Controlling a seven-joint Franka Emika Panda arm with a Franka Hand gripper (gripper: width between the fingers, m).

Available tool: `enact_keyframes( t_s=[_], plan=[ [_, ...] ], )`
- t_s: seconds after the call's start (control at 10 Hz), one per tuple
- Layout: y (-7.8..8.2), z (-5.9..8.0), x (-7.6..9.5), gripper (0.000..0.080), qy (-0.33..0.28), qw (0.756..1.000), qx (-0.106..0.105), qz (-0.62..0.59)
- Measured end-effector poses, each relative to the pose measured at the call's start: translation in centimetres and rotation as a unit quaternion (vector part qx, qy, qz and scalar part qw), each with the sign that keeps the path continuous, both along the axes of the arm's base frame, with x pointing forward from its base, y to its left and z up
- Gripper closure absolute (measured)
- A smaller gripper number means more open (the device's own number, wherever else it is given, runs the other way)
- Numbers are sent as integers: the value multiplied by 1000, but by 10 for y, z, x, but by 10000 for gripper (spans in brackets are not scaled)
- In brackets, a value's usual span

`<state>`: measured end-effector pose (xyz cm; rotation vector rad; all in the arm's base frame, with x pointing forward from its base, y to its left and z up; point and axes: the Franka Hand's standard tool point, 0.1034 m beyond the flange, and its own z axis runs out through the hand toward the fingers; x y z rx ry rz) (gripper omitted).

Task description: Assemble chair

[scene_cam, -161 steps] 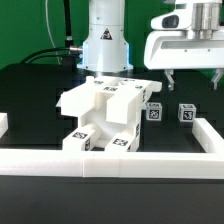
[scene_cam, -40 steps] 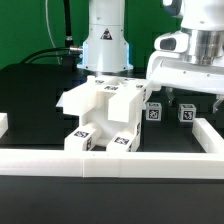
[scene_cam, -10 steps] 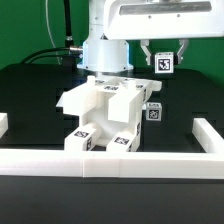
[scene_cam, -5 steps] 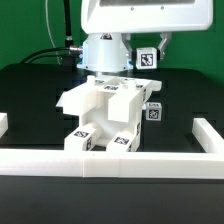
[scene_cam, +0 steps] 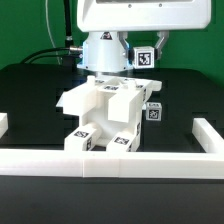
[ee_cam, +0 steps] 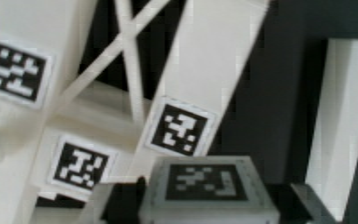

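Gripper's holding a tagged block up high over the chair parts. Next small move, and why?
Probably a short, slow descent toward the chair, correcting sideways as needed. The gripper is shut on the small tagged block, held high above the table, and the wrist view shows the X-braced chair back beneath it. A second block sits beside the chair.

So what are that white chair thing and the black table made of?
The chair looks like hard white plastic, smooth and a bit glossy: light shines off its flat faces. The small block in the gripper looks the same. Their tags look like flat printed stickers. The table is matte black; cloth or board, I cannot tell.
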<state>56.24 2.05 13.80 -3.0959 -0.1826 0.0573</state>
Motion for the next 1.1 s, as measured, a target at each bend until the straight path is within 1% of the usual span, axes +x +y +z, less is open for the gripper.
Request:
enact_keyframes(
  t_s=[0.2, 0.3, 0.8, 1.1],
  plan=[
    [-10, -5, 15, 515, 6, 1000, -3, 27],
    [-8, -5, 13, 515, 6, 1000, -2, 28],
    [-9, -10, 13, 515, 9, 999, -5, 32],
    [-12, -14, 15, 515, 16, 999, -6, 31]
  ],
)
